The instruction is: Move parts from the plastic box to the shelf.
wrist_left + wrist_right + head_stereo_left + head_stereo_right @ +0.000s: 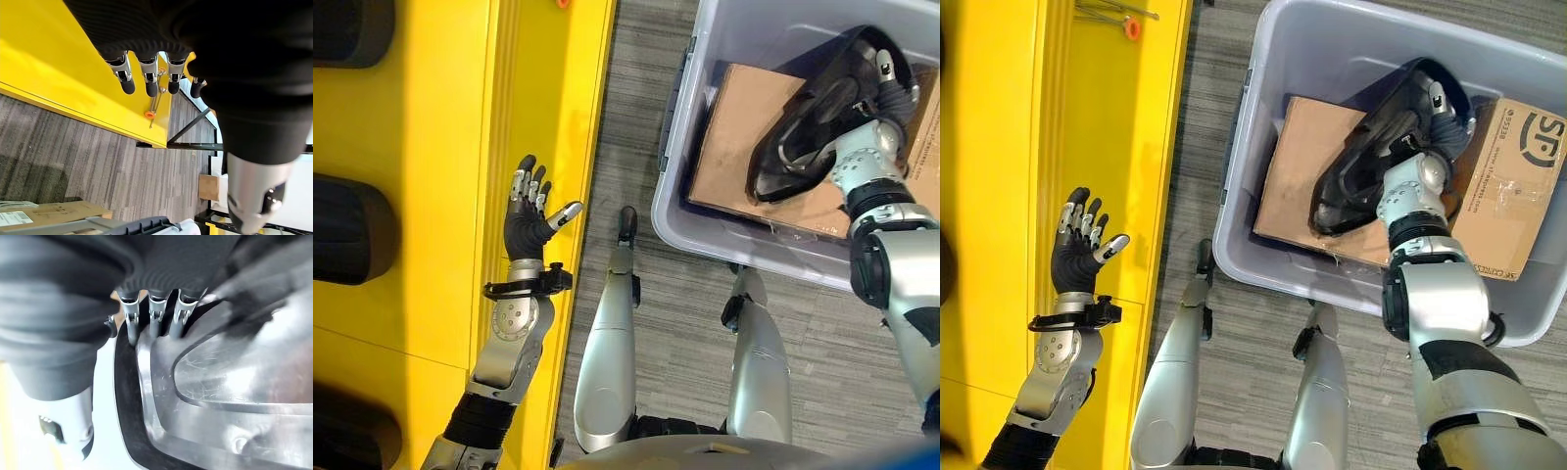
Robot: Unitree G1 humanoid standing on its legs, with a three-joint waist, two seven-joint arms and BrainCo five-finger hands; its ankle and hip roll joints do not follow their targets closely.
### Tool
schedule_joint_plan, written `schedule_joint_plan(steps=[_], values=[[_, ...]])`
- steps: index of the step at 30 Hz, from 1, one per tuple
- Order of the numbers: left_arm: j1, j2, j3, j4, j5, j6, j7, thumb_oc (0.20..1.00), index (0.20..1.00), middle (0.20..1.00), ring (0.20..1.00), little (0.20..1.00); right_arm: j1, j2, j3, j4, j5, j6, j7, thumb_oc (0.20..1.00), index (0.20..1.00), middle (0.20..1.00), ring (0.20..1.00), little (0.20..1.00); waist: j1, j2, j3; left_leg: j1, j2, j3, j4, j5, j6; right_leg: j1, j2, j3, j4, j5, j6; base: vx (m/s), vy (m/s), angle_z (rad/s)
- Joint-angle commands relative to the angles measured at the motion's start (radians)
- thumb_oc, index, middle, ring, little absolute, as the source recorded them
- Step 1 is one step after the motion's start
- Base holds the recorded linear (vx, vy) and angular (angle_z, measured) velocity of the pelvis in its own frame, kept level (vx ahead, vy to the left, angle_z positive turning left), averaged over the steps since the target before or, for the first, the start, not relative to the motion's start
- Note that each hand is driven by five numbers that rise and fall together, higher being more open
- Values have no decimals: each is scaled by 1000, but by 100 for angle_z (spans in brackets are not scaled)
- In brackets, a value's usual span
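The right hand [1427,122] is open at the rim of a black part [1371,157] tilted on cardboard [1298,176] in the box [1263,264], a rigid, glossy, likely slippery shell best gripped by its edge, while the left hand [527,220] hovers open over the yellow shelf [440,147].

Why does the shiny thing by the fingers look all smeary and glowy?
In the right wrist view the part sits very close, so it looks soft, with white glare on its glossy curve; the right hand has fingers spread open by its rim. In the left eye view the part looks crisp.
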Motion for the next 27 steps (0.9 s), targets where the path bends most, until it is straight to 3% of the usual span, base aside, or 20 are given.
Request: schedule_joint_plan(steps=[1, 7, 17, 19, 21, 25, 27], values=[[-8, 52, -35, -80, 13, -27, 18, 1000, 1000, 1000, 1000, 1000, 76, 94, -25, -18, 152, -32, -6, 1000, 1000, 1000, 1000, 1000, 24, 28, 29, 101, -38, 49, -31, -103, 48, 75, -80, 10, 163, -187, 81, 4, 44, 5], [-13, 59, -47, -77, 9, -13, 37, 1000, 1000, 1000, 1000, 1000, 84, 160, -28, -85, 223, -98, -37, 1000, 1000, 1000, 1000, 1000, 24, 19, 29, 119, -46, 48, -26, -108, 51, 113, -79, 11, 148, -187, 78, 3, 28, 5], [-13, 49, -45, -84, 9, 12, 75, 1000, 1000, 1000, 1000, 1000, 214, 301, -34, -284, 192, -217, -141, 1000, 1000, 1000, 1000, 1000, 0, -3, 29, 150, -59, 38, -27, -109, 53, 177, -87, -1, 124, -178, 81, 2, 21, 4], [-16, 46, -40, -89, 7, 10, 85, 1000, 1000, 1000, 1000, 1000, 238, 317, 1, -410, 123, -240, -163, 1000, 1000, 1000, 1000, 1000, -7, -10, 29, 154, -59, 39, -26, -110, 53, 182, -87, 0, 122, -175, 82, 0, 0, 0], [-7, 43, -29, -106, 30, 12, 107, 1000, 1000, 1000, 1000, 1000, 318, 335, 70, -670, -13, -261, -207, 1000, 1000, 1000, 1000, 1000, -26, -28, 29, 157, -57, 45, -25, -110, 55, 182, -88, 6, 121, -168, 83, -17, 33, 0], [14, 46, -10, -123, 69, 31, 132, 1000, 1000, 1000, 1000, 1000, 475, 316, 183, -1099, -238, -238, -217, 1000, 1000, 1000, 1000, 1000, -68, -65, 29, 169, -51, 55, -31, -107, 58, 189, -84, 12, 104, -158, 81, -2, 1, -1], [23, 46, -5, -133, 73, 31, 138, 1000, 1000, 1000, 1000, 1000, 505, 306, 197, -1173, -297, -223, -220, 1000, 1000, 1000, 1000, 1000, -72, -68, 29, 174, -51, 57, -33, -106, 60, 194, -84, 11, 100, -156, 81, -5, -5, -5]])
